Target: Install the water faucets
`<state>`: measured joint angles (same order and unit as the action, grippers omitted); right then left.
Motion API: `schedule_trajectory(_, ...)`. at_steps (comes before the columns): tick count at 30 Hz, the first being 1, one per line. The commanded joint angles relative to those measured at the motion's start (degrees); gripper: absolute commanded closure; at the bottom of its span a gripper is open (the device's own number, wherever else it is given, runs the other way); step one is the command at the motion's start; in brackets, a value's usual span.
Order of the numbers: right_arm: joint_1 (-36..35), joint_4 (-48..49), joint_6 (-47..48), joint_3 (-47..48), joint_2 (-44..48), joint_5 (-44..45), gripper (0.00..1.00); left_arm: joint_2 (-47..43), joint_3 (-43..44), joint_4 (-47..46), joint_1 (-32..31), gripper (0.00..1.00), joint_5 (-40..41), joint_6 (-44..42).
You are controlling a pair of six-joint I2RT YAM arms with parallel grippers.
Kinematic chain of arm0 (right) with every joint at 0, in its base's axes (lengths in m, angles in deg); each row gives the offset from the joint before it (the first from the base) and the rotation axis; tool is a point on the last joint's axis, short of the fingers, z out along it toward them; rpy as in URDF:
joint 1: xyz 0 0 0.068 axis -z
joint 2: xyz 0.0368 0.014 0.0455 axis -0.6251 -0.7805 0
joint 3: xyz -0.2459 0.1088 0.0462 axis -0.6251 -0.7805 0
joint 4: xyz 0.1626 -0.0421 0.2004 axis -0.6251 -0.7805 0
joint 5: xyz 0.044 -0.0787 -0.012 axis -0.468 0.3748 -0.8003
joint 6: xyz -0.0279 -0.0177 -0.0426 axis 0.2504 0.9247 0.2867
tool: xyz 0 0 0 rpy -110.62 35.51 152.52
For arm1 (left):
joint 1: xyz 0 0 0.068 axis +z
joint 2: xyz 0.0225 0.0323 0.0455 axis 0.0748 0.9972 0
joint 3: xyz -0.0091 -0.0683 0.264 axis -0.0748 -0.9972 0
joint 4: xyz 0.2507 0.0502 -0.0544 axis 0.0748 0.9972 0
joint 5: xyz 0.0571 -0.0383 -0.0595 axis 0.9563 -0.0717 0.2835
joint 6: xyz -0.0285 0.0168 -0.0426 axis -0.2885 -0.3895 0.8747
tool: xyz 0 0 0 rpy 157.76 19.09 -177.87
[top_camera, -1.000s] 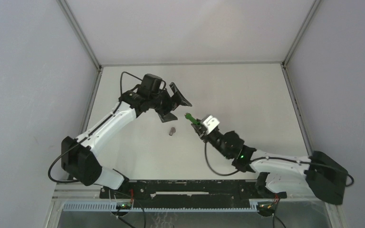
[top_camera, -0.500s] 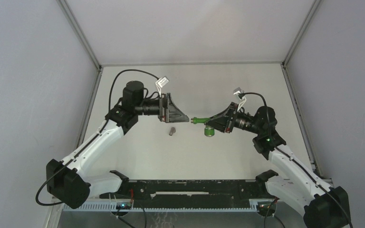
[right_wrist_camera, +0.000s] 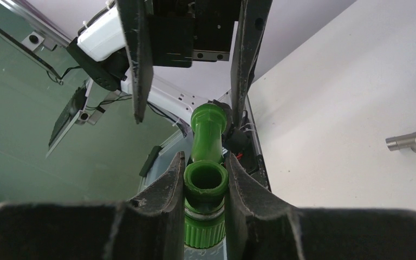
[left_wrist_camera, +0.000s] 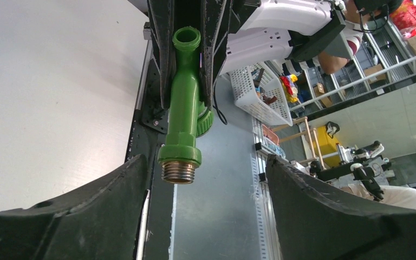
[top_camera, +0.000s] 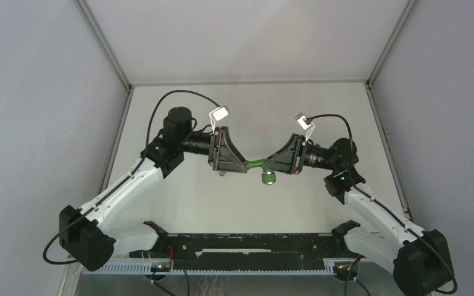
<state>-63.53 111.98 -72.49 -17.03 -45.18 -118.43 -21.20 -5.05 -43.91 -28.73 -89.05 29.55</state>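
My right gripper (top_camera: 273, 164) is shut on the bright-green faucet (top_camera: 256, 164) and holds it level above the table, knob (top_camera: 268, 179) pointing toward the near edge. In the right wrist view its fingers (right_wrist_camera: 176, 181) clamp the faucet's open spout end (right_wrist_camera: 206, 181). My left gripper (top_camera: 244, 166) faces it, open. In the left wrist view the faucet's brass threaded end (left_wrist_camera: 177, 172) sits between the wide jaws of the left gripper (left_wrist_camera: 206, 169), nearer the left finger and touching neither. The grey metal elbow fitting (right_wrist_camera: 411, 142) lies on the white table, mostly hidden under the left gripper in the top view.
Grey enclosure walls (top_camera: 43, 123) stand at left, right and back. A black mounting rail (top_camera: 247, 243) runs along the near edge between the arm bases. A white basket (left_wrist_camera: 260, 97) shows beyond the table in the left wrist view.
Both arms swung round to face each other. The right gripper lifted the faucet. The left gripper came over the threaded end and its jaws narrowed somewhat.
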Motion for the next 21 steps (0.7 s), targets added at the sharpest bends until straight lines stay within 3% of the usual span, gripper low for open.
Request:
schedule_trajectory(1, -0.85, 5.52, -2.05, 2.19, 0.6, 1.02, 1.0, -0.35, 0.23, -3.13, -0.94, 0.28, -1.9, 1.35)
schedule_trajectory(10, -1.15, 7.02, -2.63, 2.19, 0.73, 1.14, 1.0, 1.27, 0.78, -4.8, -2.23, 0.43, -0.85, 2.27)
schedule_trajectory(15, -1.22, 7.42, -3.17, 2.2, 0.51, -0.05, 1.0, 1.77, 1.05, -5.08, -2.73, 0.66, 0.0, 2.57)
schedule_trajectory(19, -1.26, 4.83, -1.8, 2.19, 1.06, -0.33, 1.0, 1.45, 1.36, -5.24, -2.75, 0.98, 0.93, 2.82)
schedule_trajectory(21, -0.92, 3.19, -1.35, 2.19, 1.21, -0.35, 0.96, 1.3, 1.29, -5.16, -2.75, 1.0, 1.11, 2.46)
